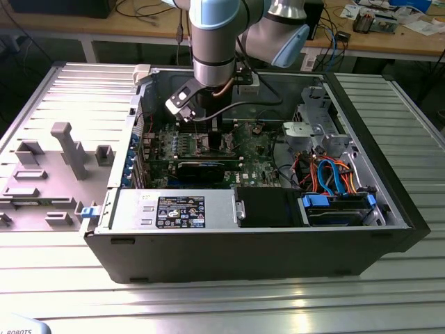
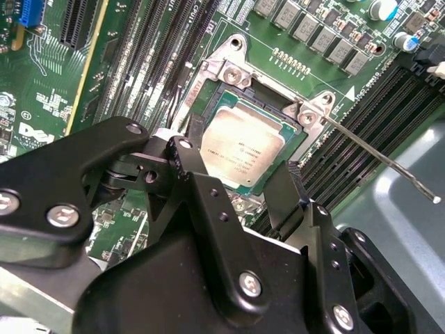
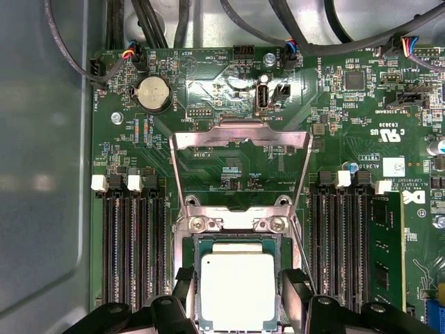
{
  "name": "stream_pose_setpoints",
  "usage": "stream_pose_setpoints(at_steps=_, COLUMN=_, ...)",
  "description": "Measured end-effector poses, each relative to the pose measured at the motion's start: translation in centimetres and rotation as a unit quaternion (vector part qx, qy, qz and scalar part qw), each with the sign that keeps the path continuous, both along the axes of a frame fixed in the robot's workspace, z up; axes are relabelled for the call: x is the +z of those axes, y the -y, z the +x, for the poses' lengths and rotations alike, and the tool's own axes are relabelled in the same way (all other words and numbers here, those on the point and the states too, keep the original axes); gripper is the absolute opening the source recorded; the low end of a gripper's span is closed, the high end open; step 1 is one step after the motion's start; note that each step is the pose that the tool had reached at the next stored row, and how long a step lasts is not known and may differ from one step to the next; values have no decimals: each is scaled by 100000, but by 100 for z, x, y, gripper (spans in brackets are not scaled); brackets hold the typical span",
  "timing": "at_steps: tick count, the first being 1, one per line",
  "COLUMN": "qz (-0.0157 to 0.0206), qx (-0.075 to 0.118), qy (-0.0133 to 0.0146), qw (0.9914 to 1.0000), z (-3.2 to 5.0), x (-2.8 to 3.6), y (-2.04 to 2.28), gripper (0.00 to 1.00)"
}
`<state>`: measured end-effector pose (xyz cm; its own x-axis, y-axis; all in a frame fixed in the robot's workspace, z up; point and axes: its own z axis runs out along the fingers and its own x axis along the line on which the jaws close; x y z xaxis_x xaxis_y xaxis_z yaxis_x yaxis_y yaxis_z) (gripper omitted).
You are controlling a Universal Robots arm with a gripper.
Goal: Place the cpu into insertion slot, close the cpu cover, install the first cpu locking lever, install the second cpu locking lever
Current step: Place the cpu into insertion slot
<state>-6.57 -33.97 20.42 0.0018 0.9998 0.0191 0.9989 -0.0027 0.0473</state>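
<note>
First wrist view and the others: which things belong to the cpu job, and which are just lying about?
Job in hand:
cpu, lying in the insertion slot
cpu cover, standing open
locking lever, sticking out free
claw, straddling the cpu

Lying about:
coin battery
memory slots
blue cables

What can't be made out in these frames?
Near side of the insertion slot: first wrist view, cut by the picture edge; second wrist view, behind the pincer.
Middle of the motherboard: exterior view, behind the arm.
Whether the cpu is fully seated: underside hidden, both wrist views.
</note>
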Motion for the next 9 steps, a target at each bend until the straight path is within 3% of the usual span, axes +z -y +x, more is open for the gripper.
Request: stream_pose_setpoints(at_steps=9, qz=-4, qx=1, qy=-13, qw=100000, z=0, x=108, y=0, gripper=62)
